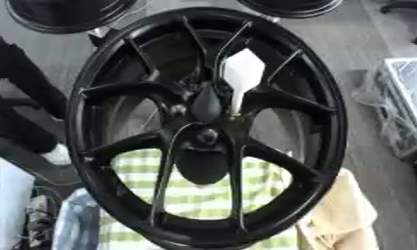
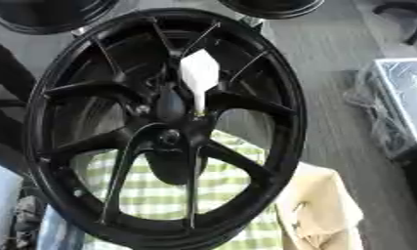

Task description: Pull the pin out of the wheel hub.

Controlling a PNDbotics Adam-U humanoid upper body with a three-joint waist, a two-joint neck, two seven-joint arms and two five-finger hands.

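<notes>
1. A black multi-spoke wheel hub [image 1: 203, 127] fills both eye views, its face turned up toward the camera and tilted slightly; it rests over a green-and-white checked cloth [image 1: 203, 195] that shows through the lower gaps between the spokes.

2. Around it lie the lesser items: two more dark rims at the far edge, a tan bag-like bundle [image 1: 348, 215] touching the hub's lower right, and a clear plastic-wrapped box [image 2: 399, 97] well apart on the right.

3. The pin [image 1: 242, 78] stands near the hub's centre — a white piece with a broad, flag-shaped head above and a thin stem running down to the bolt circle just right of the centre cap. Its long axis runs toward the camera, nearly straight up in the view and leaning a little, so the pull would likely go along that line, out of the hole.

4. Neither robot hand shows in either view; neither is grasping the pin, but whether each is released or clenched cannot be told — and no direction from hand to pin can be given.

5. Judged from the pin sitting a shade right of the hub's centre, the right arm probably has the slightly shorter reach; the pin remains seated and the pull is not yet begun.
</notes>
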